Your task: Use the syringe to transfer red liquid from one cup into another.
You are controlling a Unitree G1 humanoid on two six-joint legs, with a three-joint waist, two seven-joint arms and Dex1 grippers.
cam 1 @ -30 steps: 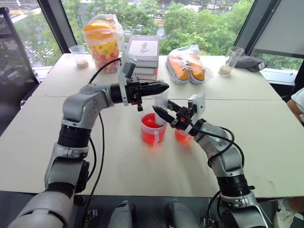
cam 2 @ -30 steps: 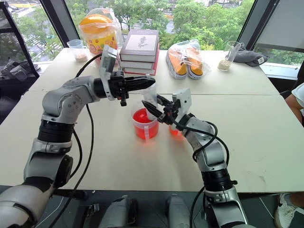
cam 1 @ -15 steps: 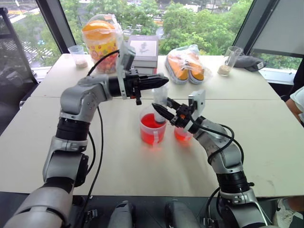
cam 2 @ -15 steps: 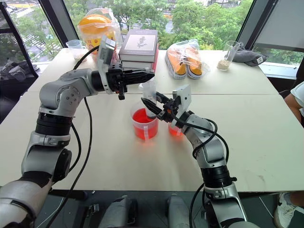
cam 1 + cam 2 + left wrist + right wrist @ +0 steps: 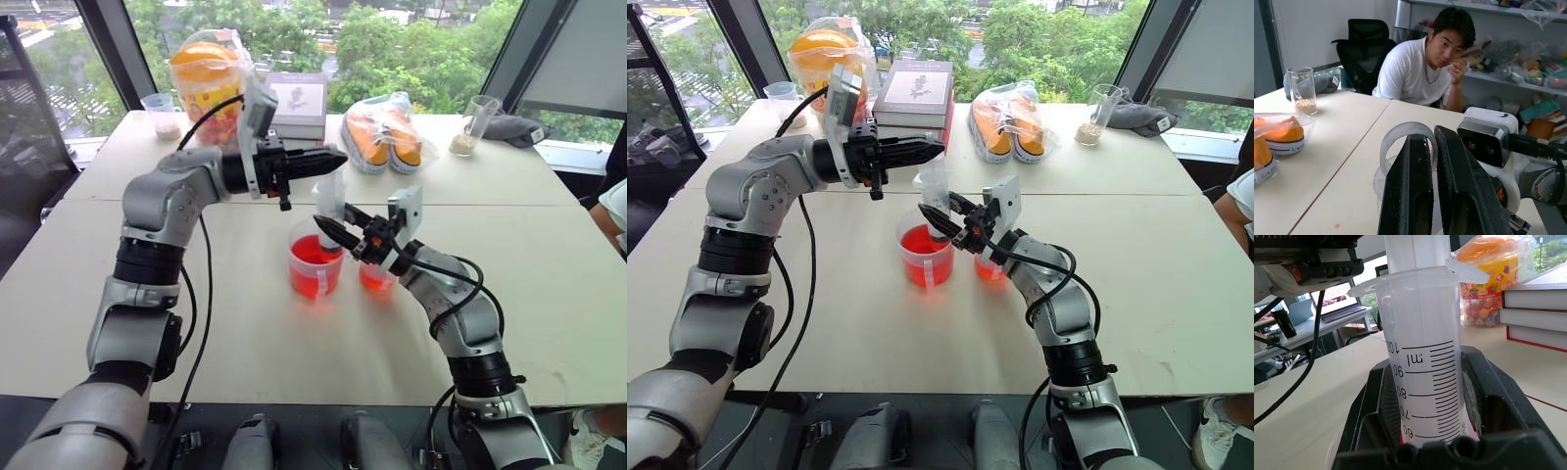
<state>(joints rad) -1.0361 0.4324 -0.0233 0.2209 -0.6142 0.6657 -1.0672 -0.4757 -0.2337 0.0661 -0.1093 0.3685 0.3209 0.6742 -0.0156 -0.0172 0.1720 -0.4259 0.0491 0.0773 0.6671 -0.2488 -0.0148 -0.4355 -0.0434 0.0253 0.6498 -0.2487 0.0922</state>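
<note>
Left end effector (image 5: 328,160) (image 5: 327,227) clamped shut, right one clamped on the syringe barrel

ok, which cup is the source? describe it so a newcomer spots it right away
On the white table, look near the middle, in front of the stack of books. Two clear cups of red liquid stand side by side; the source is the larger cup, with the syringe standing in it, wider and taller than the smaller cup.

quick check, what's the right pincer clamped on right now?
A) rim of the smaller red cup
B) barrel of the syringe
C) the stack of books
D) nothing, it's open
B: the right pincer is shut on the clear graduated barrel of the syringe, which stands over the larger cup.
</note>
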